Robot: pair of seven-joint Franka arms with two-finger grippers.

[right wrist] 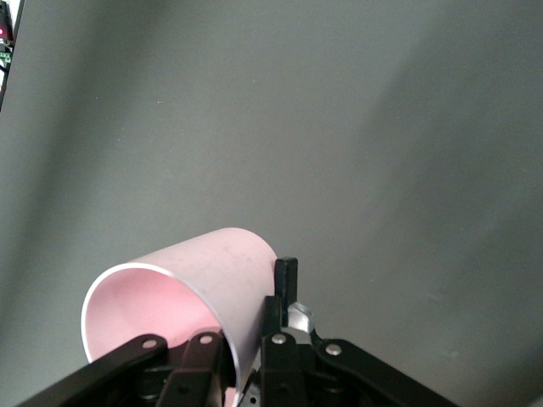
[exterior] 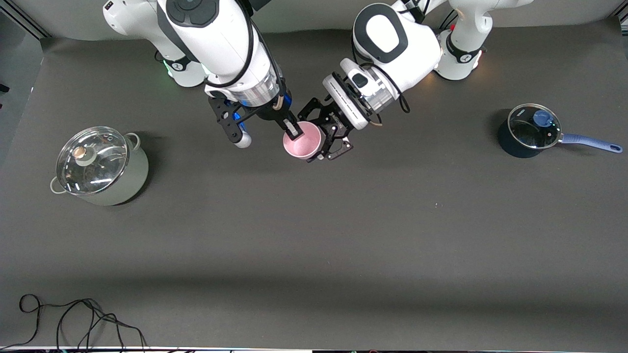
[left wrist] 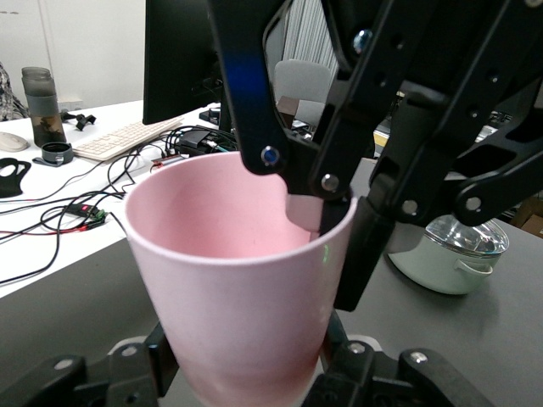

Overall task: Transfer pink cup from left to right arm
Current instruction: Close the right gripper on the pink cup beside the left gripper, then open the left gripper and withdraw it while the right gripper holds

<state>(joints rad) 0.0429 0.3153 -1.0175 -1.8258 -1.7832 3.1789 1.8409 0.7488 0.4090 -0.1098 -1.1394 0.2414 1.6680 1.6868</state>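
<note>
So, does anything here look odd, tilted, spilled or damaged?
Nothing stands out. The pink cup is in the air, gripped by both the left gripper and the right gripper on its rim, looking empty and undamaged. Both pots keep their lids on.

A big table (exterior: 314, 235) with a dark grey top holds a pale green pot (exterior: 100, 166) with a glass lid near the right arm's end — and a small blue saucepan (exterior: 532, 131) near the left arm's end. Black cables (exterior: 73, 318) lie at the front edge.
</note>
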